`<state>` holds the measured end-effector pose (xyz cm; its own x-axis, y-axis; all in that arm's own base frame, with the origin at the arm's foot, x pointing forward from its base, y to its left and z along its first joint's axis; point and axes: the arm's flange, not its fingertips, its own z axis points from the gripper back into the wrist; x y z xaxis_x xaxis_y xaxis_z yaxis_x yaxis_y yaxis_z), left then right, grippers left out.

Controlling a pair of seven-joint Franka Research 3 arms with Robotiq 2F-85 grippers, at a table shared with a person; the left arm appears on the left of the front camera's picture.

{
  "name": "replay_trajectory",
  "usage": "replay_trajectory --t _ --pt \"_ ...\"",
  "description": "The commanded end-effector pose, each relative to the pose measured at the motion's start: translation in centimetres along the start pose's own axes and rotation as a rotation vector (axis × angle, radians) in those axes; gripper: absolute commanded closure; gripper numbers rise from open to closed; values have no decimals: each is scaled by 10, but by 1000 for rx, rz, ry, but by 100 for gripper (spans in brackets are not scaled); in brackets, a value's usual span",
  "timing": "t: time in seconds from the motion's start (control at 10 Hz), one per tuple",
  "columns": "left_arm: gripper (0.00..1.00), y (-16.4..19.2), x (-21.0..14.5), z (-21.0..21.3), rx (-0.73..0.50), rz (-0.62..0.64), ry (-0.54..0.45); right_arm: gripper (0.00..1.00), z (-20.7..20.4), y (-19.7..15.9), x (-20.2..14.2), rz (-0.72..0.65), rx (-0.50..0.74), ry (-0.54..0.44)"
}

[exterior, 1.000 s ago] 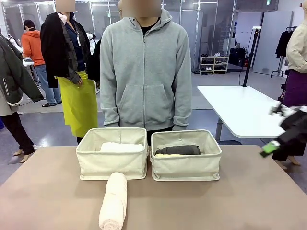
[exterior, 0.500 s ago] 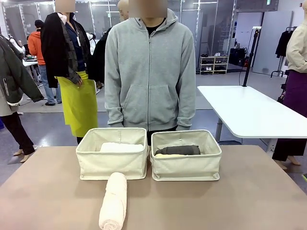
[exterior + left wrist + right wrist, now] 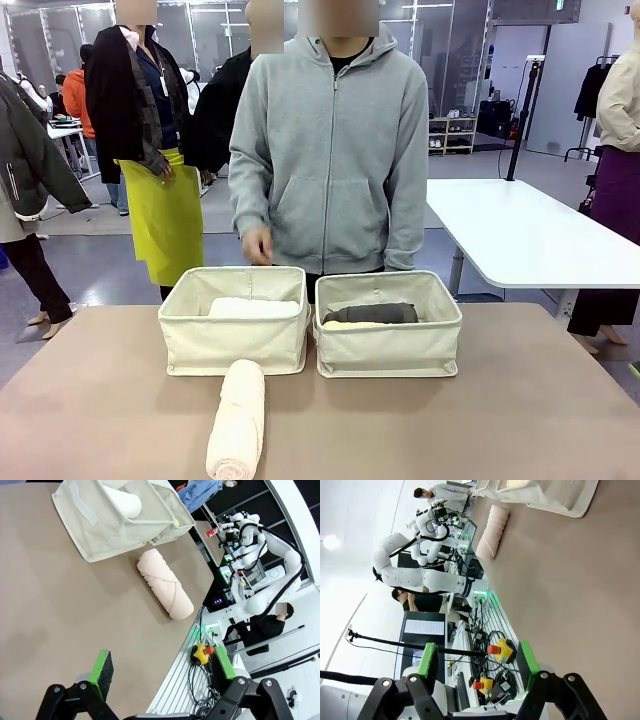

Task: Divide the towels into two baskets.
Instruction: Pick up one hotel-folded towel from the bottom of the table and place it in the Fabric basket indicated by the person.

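- We see two cream canvas baskets side by side: the left basket (image 3: 234, 335) holds a white towel (image 3: 254, 307).
- The right basket (image 3: 388, 338) holds a dark grey towel (image 3: 371, 313) lying on what seems a pale yellow towel (image 3: 350, 324).
- The cream towel (image 3: 237, 420), rolled, lies on the table just before the left basket.

Grey polished floor (image 3: 90, 262) throughout — glass partitions (image 3: 420, 60) line the upper frame. White table (image 3: 520, 235) at right; shoe rack (image 3: 452, 134) beyond; black pole stand (image 3: 522, 115) upper right.
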<state>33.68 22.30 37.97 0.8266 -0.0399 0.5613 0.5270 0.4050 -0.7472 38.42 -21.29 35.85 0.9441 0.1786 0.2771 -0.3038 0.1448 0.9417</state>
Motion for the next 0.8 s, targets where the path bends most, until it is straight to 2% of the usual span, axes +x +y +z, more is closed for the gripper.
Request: replay_trajectory --t 0.0,0.4,0.5,0.6,0.7 --pt "0 -5 -3 3 -4 -1 9 20 -3 3 0 20 -13 0" --pt "0 0 0 0 0 0 0 20 -3 3 0 20 -13 0" --pt "0 -27 20 -21 33 -28 116 20 -3 3 0 20 -13 0" --pt "0 -48 41 -52 84 40 192 20 -3 3 0 20 -13 0" --pt "0 -69 54 -83 134 35 292 20 -3 3 0 20 -13 0"
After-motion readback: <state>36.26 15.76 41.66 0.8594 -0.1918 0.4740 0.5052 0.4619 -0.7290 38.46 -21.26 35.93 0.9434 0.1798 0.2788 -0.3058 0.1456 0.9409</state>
